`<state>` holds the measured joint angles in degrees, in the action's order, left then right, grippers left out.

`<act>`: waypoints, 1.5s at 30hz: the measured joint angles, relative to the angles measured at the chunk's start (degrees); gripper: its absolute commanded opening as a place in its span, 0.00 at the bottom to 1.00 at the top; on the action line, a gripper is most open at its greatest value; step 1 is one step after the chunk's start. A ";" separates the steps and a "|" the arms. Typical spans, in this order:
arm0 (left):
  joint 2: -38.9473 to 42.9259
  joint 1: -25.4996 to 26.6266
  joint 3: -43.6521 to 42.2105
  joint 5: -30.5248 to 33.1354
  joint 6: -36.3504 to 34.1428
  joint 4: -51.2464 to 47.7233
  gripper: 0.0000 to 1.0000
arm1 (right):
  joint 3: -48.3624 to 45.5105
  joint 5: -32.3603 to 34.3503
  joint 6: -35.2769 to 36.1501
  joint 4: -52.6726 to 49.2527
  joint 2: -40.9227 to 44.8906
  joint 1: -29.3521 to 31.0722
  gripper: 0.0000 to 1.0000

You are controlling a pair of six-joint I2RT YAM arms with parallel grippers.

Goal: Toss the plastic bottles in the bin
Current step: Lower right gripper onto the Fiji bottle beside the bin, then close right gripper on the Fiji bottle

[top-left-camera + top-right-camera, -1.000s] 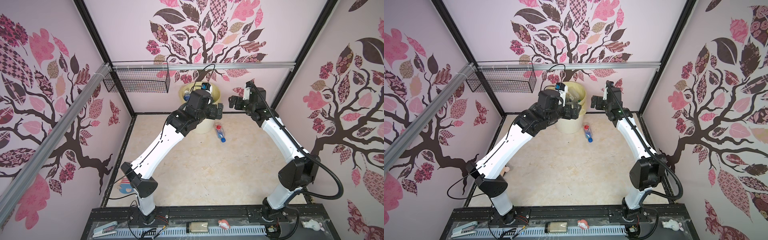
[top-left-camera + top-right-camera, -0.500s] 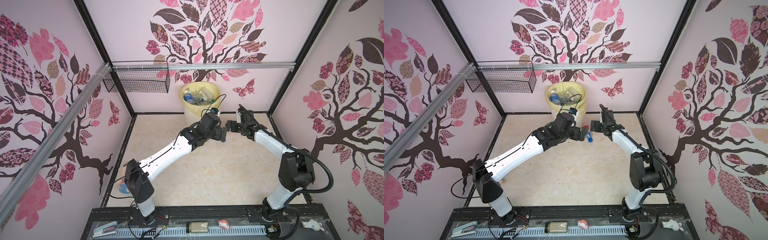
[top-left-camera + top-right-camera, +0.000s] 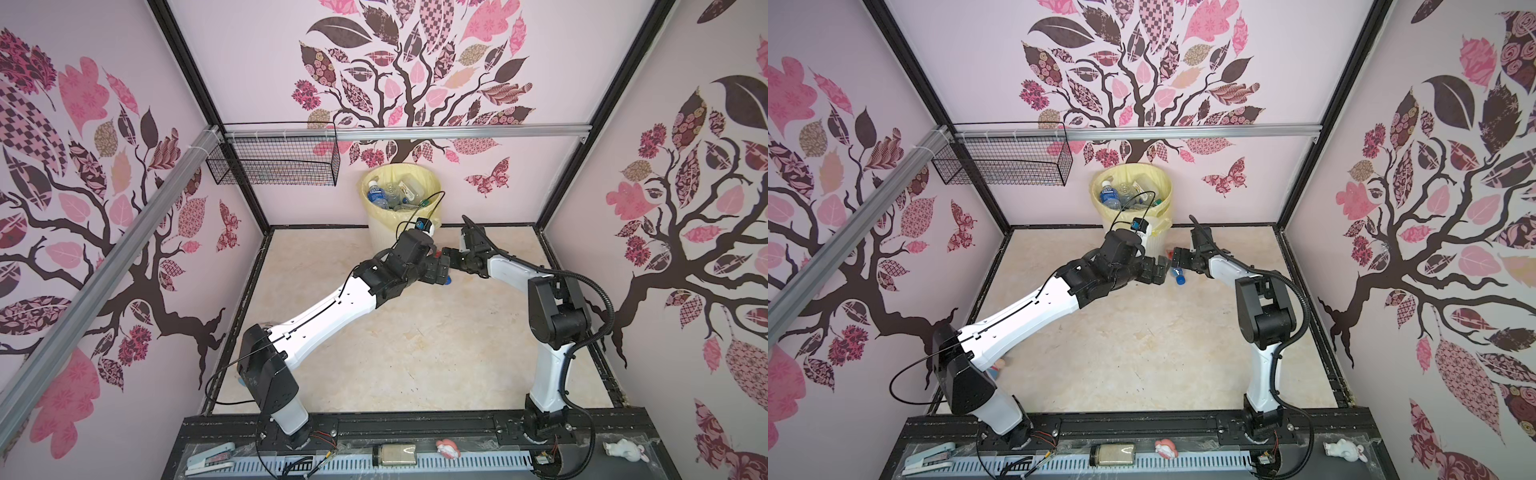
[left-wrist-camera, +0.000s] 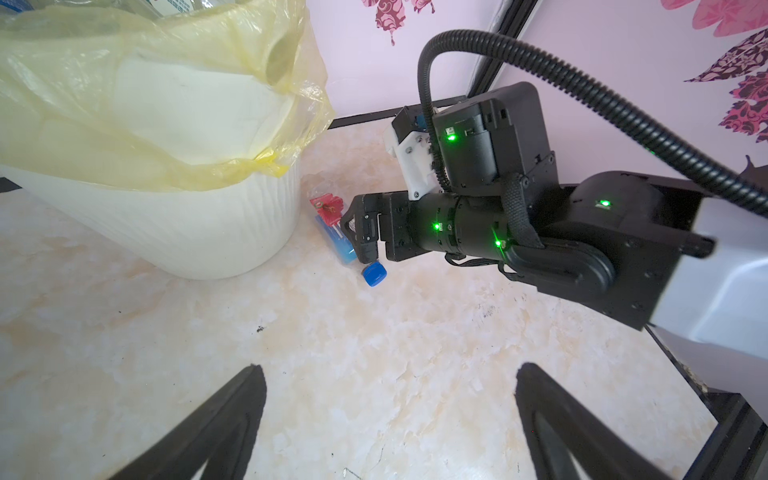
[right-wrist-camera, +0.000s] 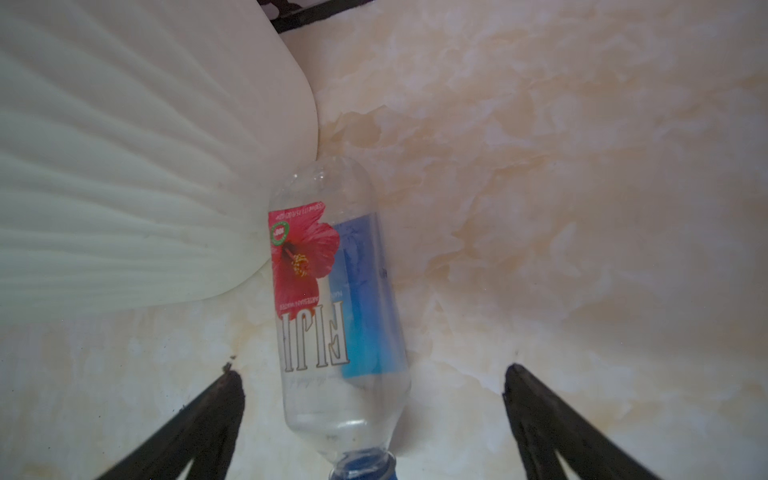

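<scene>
A clear plastic bottle (image 5: 332, 299) with a blue cap and a red flower label lies on the floor, its base against the foot of the bin (image 5: 104, 187). My right gripper (image 5: 372, 372) is open and low over it, one finger on each side of the bottle's neck end, apart from it. My left gripper (image 4: 390, 370) is open and holds nothing, close in front of the right gripper (image 4: 361, 232) and the bottle (image 4: 332, 224). In both top views the two grippers (image 3: 440, 270) (image 3: 1179, 262) nearly meet. Several bottles (image 3: 377, 195) lie inside the yellow-lined bin (image 3: 382, 237).
A black wire mesh basket (image 3: 274, 164) hangs on the back rail, left of the bin. The back wall and its black frame run just behind the bin. A stapler, a jar and small figures lie on the front ledge (image 3: 395, 455).
Both grippers dropped from bin height, the right one almost to the floor. The left one left the bin's mouth and came forward. The right one lowered over the bottle. Both stayed open.
</scene>
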<state>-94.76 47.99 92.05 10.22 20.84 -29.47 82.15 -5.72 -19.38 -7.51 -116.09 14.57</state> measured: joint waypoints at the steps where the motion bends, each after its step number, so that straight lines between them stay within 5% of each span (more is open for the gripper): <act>1: 0.00 0.00 -0.11 0.00 -0.02 0.11 0.97 | 0.48 -0.02 -0.02 0.11 -0.70 0.09 0.99; 9: 0.00 -1.60 -1.90 -0.22 0.20 0.76 0.97 | 4.98 1.44 0.33 -1.09 -5.79 2.43 0.91; 25: 0.13 -3.37 -3.78 -0.50 0.87 1.14 0.97 | 10.58 7.91 1.40 -8.15 -10.21 5.18 0.59; 35: 0.68 -3.41 -3.78 -0.50 1.75 1.14 0.97 | 8.37 8.68 1.88 -7.32 -8.87 5.14 0.55; 45: 2.19 -3.39 -3.74 -0.66 2.03 2.01 0.97 | 2.64 9.73 3.28 -11.21 1.60 5.14 0.53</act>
<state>-92.58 44.60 88.31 9.56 22.87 -27.46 84.79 4.01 -16.10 -18.72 -114.50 19.70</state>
